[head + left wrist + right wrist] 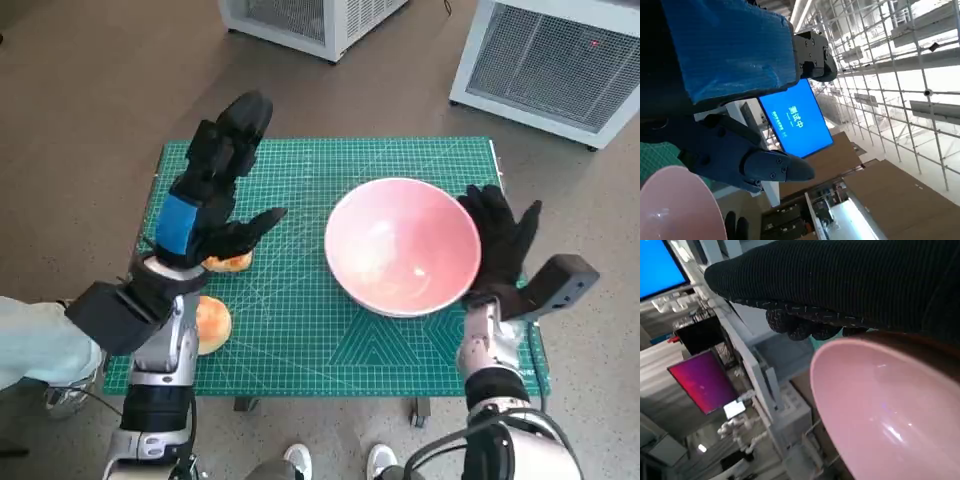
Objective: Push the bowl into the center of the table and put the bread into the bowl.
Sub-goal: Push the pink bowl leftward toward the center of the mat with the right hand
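Note:
A pink bowl point(403, 245) sits right of the middle of the green cutting mat point(300, 310); it also fills the right wrist view point(885, 410), and its rim shows in the left wrist view point(680, 205). My gloved right hand point(503, 245) lies flat against the bowl's right side, fingers spread. Two pieces of bread lie near the mat's left edge: one point(230, 263) partly under my left hand, the other point(212, 324) beside my left forearm. The left hand point(215, 185) hovers above the mat with fingers apart, holding nothing.
The mat covers a small table with its front edge close to me. Two white slatted units point(545, 60) stand on the floor beyond the table. A pale sleeve point(30, 340) shows at the left, and shoes point(300, 460) below the front edge.

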